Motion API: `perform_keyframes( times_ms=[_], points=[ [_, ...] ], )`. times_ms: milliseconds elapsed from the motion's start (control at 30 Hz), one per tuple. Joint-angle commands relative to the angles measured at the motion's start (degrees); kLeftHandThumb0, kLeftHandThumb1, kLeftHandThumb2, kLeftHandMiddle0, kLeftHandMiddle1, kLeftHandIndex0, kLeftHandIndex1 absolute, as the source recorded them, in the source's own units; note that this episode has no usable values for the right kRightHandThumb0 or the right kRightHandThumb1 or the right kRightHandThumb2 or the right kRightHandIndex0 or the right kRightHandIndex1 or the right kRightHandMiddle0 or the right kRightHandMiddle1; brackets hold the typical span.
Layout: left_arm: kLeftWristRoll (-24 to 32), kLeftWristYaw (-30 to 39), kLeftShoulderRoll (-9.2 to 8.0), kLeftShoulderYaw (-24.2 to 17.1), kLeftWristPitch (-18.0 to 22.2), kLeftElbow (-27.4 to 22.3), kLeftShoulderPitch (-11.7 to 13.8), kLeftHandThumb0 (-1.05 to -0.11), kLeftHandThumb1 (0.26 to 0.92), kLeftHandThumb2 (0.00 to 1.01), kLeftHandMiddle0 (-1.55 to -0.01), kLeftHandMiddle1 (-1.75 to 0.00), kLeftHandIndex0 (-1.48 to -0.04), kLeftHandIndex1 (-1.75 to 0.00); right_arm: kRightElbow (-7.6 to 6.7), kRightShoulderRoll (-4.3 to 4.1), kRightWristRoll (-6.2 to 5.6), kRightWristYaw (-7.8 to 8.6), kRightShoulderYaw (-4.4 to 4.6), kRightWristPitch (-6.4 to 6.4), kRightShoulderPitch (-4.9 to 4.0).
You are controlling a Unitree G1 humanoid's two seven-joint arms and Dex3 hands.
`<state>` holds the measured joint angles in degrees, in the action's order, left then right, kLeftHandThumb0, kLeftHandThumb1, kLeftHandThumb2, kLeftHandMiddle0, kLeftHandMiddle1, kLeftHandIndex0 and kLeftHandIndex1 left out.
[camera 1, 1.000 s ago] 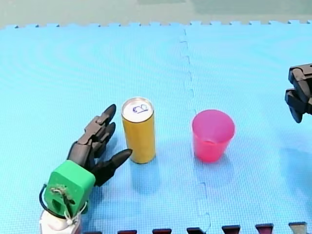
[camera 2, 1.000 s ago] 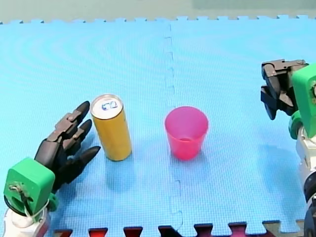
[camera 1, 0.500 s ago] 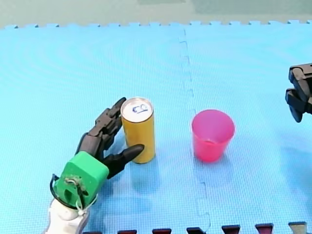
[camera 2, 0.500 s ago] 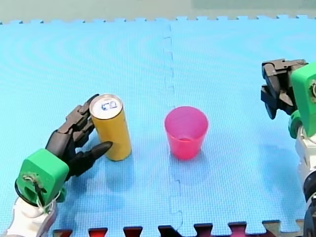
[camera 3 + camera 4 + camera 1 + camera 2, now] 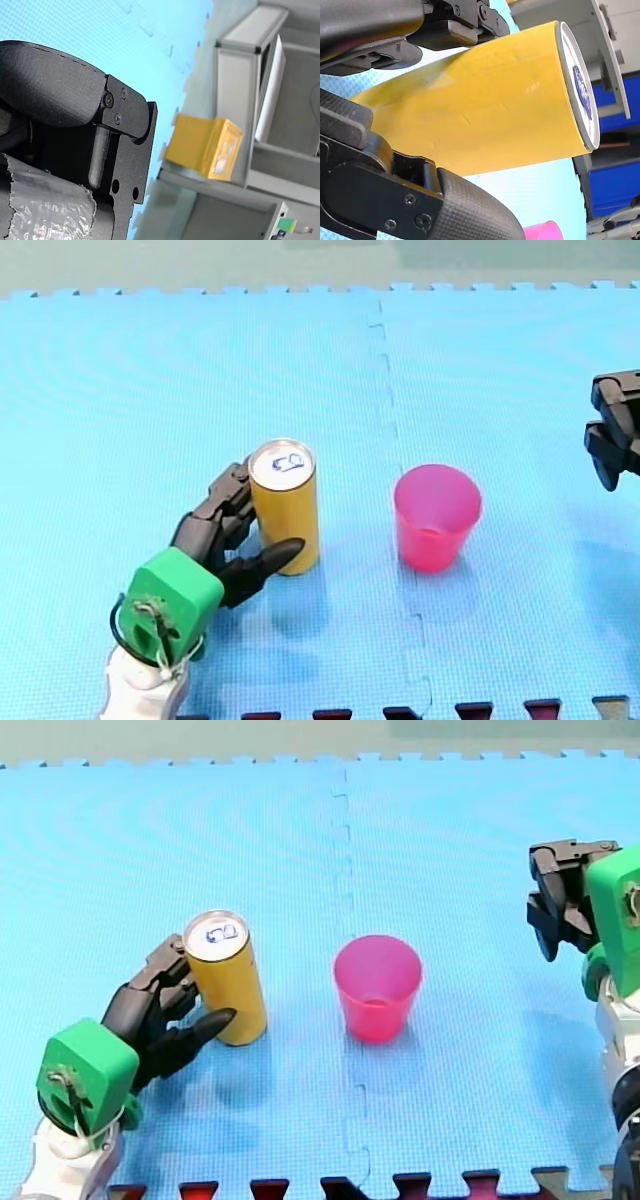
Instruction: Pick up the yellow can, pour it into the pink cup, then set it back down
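The yellow can (image 5: 287, 512) stands upright on the blue foam mat (image 5: 150, 390), left of centre, silver lid up. My left hand (image 5: 252, 530) comes in from the lower left and is shut on the can: its fingers (image 5: 165, 975) curl round the can's far side and the thumb presses the near side low down. The second wrist view has the can (image 5: 485, 100) lying between this hand's dark fingers (image 5: 445, 30). The pink cup (image 5: 436, 517) stands upright to the can's right, apart from it. My right hand (image 5: 555, 905) hangs at the right edge, far from both, holding nothing.
The mat is made of joined tiles with a seam (image 5: 385, 370) running between can and cup. Its toothed front edge (image 5: 400, 712) lies close below. In the first wrist view a yellow box (image 5: 205, 147) sits by a grey metal frame (image 5: 237, 80) beyond the mat.
My left hand has slid right to the can and its fingers and thumb have closed round it. The can, the cup and the right hand stay in place.
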<state>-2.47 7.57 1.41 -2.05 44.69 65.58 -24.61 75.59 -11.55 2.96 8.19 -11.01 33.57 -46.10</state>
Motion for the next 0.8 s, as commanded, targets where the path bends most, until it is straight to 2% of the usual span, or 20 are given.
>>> perform_keyframes(
  times_ms=[0,200,600,767],
  points=[
    [0.18,0.26,0.11,-0.01,-0.33,-0.17,-0.47,-1.048,0.809,0.0,-0.3,0.0,-0.25,0.0,-0.25,-0.04,-0.16,-0.18,0.01,-0.01,0.13],
    [0.63,0.87,0.71,0.08,-0.6,-0.68,-0.66,-1.048,0.793,0.0,-0.31,0.0,-0.26,0.0,-0.4,-0.02,-0.08,-0.49,0.21,0.15,0.3],
    [1.52,2.44,0.89,-0.2,-1.08,-1.79,-0.35,-1.048,0.768,0.0,-0.32,0.0,-0.29,-0.01,-0.65,-0.17,0.75,-1.68,1.32,0.47,0.72],
    [0.69,-1.13,1.42,-0.26,-1.84,-2.13,-0.38,-1.048,0.768,0.0,-0.32,0.0,-0.29,0.0,-0.69,-0.16,0.75,-1.8,1.44,0.6,0.85]
  ],
)
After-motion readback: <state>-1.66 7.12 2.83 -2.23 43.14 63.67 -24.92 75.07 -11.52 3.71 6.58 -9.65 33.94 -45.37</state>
